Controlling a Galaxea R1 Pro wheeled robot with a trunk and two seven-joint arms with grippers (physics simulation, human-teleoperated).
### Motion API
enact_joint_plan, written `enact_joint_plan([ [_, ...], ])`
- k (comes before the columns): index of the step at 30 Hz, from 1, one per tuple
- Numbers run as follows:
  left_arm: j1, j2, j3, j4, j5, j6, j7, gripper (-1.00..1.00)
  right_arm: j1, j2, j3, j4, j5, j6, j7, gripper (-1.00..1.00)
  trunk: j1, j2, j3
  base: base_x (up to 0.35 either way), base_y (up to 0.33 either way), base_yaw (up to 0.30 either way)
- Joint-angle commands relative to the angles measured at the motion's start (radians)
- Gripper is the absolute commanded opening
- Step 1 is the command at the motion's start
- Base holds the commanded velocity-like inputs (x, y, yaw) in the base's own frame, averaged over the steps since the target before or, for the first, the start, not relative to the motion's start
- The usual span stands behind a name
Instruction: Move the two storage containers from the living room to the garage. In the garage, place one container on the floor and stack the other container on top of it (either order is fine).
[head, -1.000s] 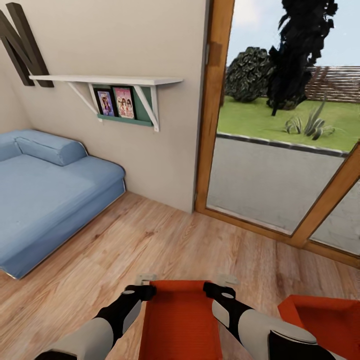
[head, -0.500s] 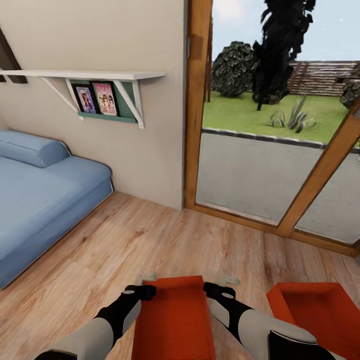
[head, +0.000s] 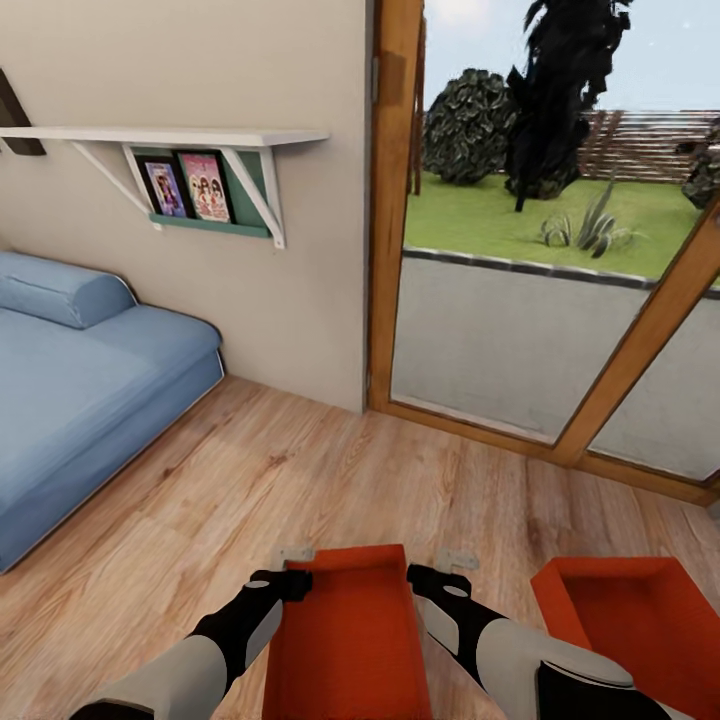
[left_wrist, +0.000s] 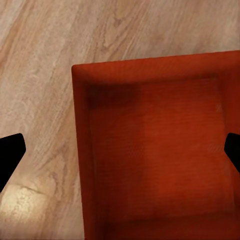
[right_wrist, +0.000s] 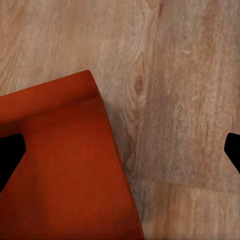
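In the head view we stand in the living room, our two arms flanking one storage container (head: 350, 640), the left pincer (head: 292, 582) and right pincer (head: 428, 578) at its long walls, both open and not squeezing it; the second container (head: 625, 625) sits on the wood floor (head: 250, 480) to the right, its edge cut off. In the left wrist view, dark fingertips (left_wrist: 11, 155) stand wide apart, spread over the bin. The right wrist view matches, pincer equally open; actual contact is hard to make out.

Both arms reach forward and down, close together. The left gripper (head: 296, 553) and the right gripper (head: 455, 560) have their fingers spread wide apart.
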Motion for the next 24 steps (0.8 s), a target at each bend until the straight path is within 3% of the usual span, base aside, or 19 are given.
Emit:
enact_joint_plan([
  [1,0.000,0.000,-0.008,-0.002,0.009,0.005,0.006,1.00,0.000,0.000,0.008,-0.001,-0.010,-0.003,-0.005,1.00,0.000,0.000,-0.002,0.000,0.000,0.063],
  [24,0.000,0.001,-0.008,-0.002,0.008,0.005,0.006,1.00,0.000,0.000,0.007,-0.001,-0.010,-0.004,-0.005,1.00,0.000,0.000,-0.040,0.000,0.000,0.061],
])
